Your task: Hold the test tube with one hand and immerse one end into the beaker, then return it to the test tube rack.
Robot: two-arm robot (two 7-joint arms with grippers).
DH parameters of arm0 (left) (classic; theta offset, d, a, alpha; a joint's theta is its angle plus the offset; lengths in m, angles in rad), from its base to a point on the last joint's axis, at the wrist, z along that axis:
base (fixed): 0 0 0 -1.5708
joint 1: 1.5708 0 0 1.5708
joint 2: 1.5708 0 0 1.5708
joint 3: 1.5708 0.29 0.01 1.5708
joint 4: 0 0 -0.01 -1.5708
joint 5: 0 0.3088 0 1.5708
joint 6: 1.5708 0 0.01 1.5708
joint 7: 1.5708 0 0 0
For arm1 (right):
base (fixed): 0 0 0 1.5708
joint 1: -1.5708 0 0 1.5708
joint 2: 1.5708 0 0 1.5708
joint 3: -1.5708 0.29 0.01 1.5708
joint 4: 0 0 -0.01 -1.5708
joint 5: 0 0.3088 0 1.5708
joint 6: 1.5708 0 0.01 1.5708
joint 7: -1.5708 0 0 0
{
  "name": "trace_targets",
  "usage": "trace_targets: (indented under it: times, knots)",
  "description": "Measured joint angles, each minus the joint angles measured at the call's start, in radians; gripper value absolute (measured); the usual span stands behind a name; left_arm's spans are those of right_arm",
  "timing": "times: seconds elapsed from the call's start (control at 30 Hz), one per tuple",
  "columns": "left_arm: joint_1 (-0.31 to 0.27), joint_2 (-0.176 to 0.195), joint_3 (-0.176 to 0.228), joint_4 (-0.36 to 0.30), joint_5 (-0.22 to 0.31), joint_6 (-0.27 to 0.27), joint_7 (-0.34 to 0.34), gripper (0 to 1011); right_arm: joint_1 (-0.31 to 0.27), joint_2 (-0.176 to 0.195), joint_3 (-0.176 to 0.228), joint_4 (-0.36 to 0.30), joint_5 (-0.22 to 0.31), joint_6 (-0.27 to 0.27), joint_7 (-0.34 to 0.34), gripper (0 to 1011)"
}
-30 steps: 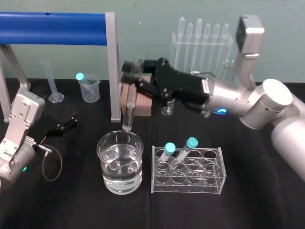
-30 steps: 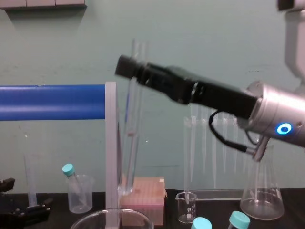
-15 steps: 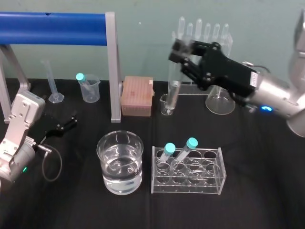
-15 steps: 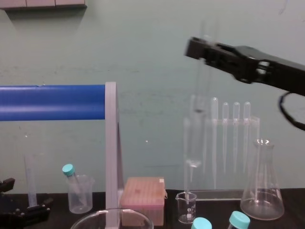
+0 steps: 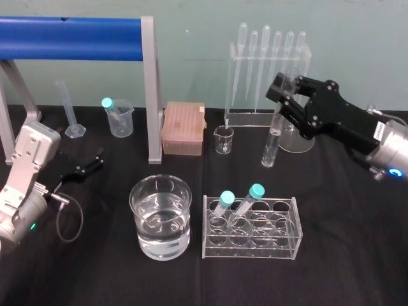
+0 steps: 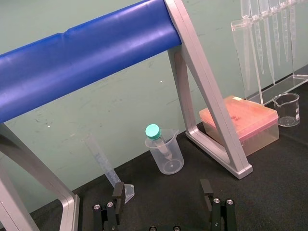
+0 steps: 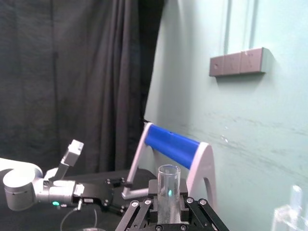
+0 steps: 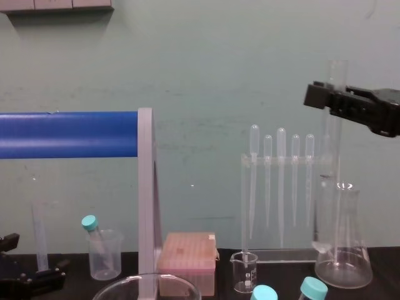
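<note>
Two teal-capped tubes (image 5: 224,203): stood in the test tube rack (image 5: 280,245), beside the beaker (image 5: 143,191).
Test tube (image 5: 271,146): hung upright behind the rack, before the flask (image 5: 299,139).
Right gripper (image 5: 282,102): was clamped on it.
Left gripper (image 5: 88,164): lay at far left, fingers apart.

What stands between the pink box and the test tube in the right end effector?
In the head view, a small glass beaker stands between the pink box and the test tube held by the right end effector.
</note>
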Motion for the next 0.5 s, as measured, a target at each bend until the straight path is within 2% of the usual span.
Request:
trace_targets:
  times: [0.27,0.5]
  knots:
    - [0.0,0.0,0.0,0.0,0.0,0.0,0.0,1000,-0.088,0.05,0.049,-0.081,-0.008,0.04,-0.062,234]
    - [0.0,0.0,0.0,0.0,0.0,0.0,0.0,1000,-0.131,0.063,0.072,-0.095,-0.007,0.064,-0.082,234]
